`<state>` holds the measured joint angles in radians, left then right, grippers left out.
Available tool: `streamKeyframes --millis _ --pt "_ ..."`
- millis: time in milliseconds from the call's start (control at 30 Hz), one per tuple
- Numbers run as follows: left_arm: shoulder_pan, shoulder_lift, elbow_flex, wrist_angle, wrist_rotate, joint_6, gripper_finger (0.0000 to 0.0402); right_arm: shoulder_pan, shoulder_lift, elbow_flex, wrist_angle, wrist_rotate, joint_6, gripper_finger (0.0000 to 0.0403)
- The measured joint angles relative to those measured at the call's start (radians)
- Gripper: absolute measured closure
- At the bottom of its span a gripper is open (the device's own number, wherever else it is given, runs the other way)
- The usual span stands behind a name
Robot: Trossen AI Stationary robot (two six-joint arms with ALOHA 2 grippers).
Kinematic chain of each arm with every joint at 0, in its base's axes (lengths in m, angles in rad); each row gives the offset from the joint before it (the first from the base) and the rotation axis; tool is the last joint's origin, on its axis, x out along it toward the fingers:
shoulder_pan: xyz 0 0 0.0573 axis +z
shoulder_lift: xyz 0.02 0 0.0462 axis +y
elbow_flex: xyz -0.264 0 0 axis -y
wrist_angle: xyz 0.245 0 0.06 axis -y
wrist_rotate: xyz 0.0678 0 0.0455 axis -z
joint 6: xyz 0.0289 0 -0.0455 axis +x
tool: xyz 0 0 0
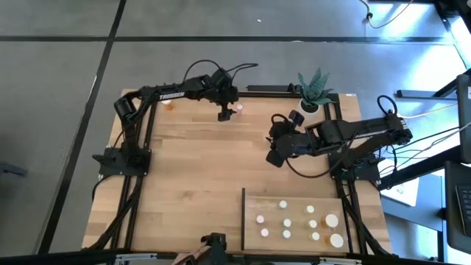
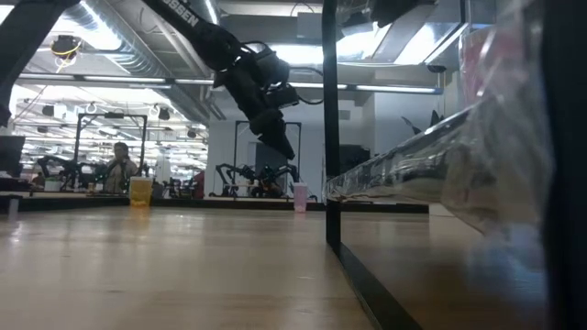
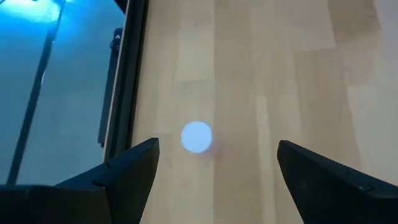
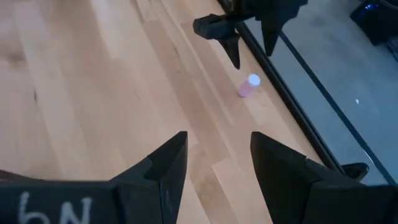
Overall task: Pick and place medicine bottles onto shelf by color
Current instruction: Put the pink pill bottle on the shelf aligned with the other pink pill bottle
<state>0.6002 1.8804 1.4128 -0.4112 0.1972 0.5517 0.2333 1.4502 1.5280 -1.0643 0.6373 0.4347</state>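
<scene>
A small pink medicine bottle point(image 1: 239, 109) with a white cap stands upright on the table near its far edge. It also shows in the left wrist view as the pink bottle point(image 3: 197, 137) and in the low view as the pink bottle point(image 2: 300, 197). My left gripper point(image 1: 223, 115) hangs open just above it and to its left, touching nothing. An orange bottle point(image 1: 168, 104) stands farther left along the far edge. My right gripper point(image 1: 273, 157) is open over the middle right of the table, with nothing between its fingers. The shelf point(image 1: 294, 202), at the near right, holds several bottles point(image 1: 287, 222).
A potted plant point(image 1: 315, 92) stands at the far right corner. The shelf's dark upright edge point(image 1: 243, 219) faces the open tabletop on its left. Bare wood lies between the two arms and at the near left. The black table frame point(image 1: 257, 90) runs along the far edge behind the bottles.
</scene>
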Motion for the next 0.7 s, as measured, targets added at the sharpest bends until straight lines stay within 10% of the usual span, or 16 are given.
streamKeyframes --millis 700 --pt "0.022 0.129 0.000 0.127 0.055 -0.018 0.0081 -0.021 0.001 0.000 -0.012 -0.002 0.004 0.0224"
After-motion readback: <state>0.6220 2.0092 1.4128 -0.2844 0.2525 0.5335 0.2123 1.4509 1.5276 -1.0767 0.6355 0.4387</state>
